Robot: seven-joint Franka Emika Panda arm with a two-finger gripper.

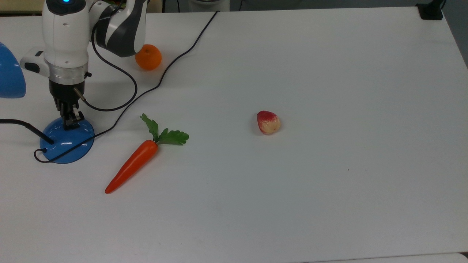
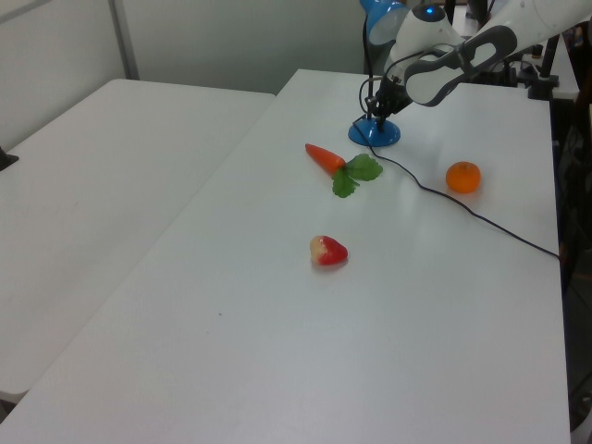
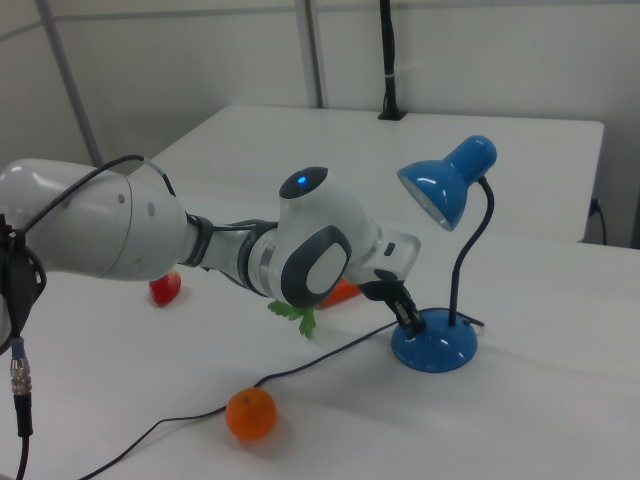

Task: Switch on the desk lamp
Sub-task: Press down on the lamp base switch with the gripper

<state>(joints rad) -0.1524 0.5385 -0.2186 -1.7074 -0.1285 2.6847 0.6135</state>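
Right view, near to far: an orange (image 3: 250, 413) lies on the white counter (image 3: 520, 420); beyond it the desk lamp (image 3: 437, 345) stands, glossy blue dome base, thin black neck, blue shade unlit. The pincer (image 3: 408, 320), fingers clenched together, presses on the base's edge.

A white table (image 1: 329, 73) carries the desk lamp (image 1: 67, 140), its blue base right under the gripper (image 1: 71, 123), a carrot (image 1: 133, 164) near the gripper toward the top view's right, a strawberry (image 1: 268, 122) well beyond it, an orange (image 1: 148, 57) behind, and a black cord (image 1: 175, 60).
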